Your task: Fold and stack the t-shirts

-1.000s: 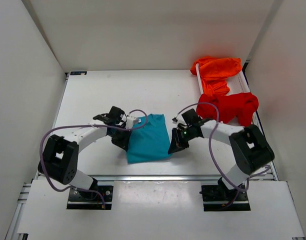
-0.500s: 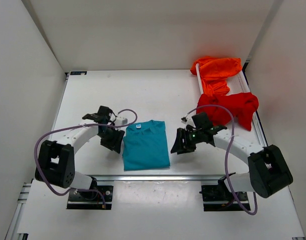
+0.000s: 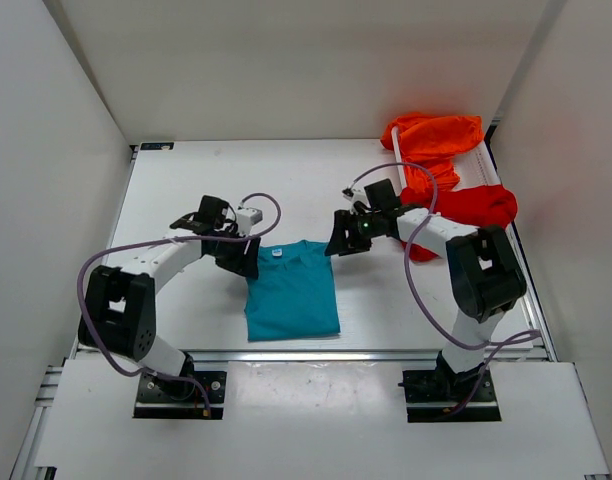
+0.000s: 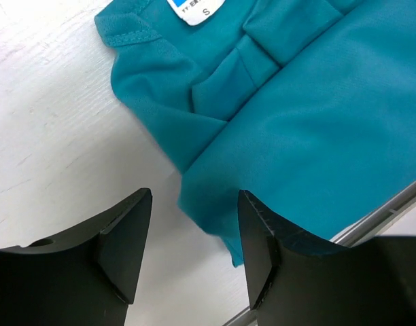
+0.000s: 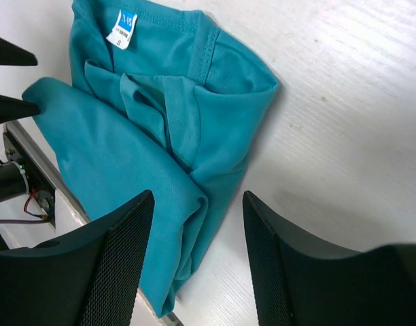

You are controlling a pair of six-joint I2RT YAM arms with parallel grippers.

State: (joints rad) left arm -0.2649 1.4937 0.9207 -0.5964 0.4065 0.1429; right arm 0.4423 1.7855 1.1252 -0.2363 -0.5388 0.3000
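Left end effector [image 3: 246,266]: fingers spread wide, nothing between them. Right end effector [image 3: 334,244]: likewise spread wide and empty.

Teal shirt [image 3: 291,290]: folded to a rough rectangle, flat on the tabletop [image 3: 186,190], between my two arms and close to the near edge. Collar end faces away from my bases. The white size label [image 3: 276,254] is up and reads "S" in both wrist views.

Top view: my left end effector sits just beside the shirt's far-left corner, and my right end effector just off its far-right corner. The shirt lies between the two.

Left wrist view: the left end effector [image 4: 194,200] looks down on the teal shirt [image 4: 303,115]. The cloth's side edge runs into the gap between the fingers, with bare tabletop [image 4: 52,122] on the other side. I cannot tell whether a fingertip touches cloth. A metal rail [image 4: 388,207] shows past the shirt.

Right wrist view: the right end effector [image 5: 198,198] is over the teal shirt [image 5: 153,156]. Folded layers and a sleeve hem are visible, the label [image 5: 124,30] lies at the top, and bare tabletop [image 5: 344,102] is to one side.

Red shirt [image 3: 481,205] and orange shirt [image 3: 431,135]: bunched at the far right, touching each other, on a white basket [image 3: 485,160]. Both are well apart from the left end effector. The red one is near my right arm.
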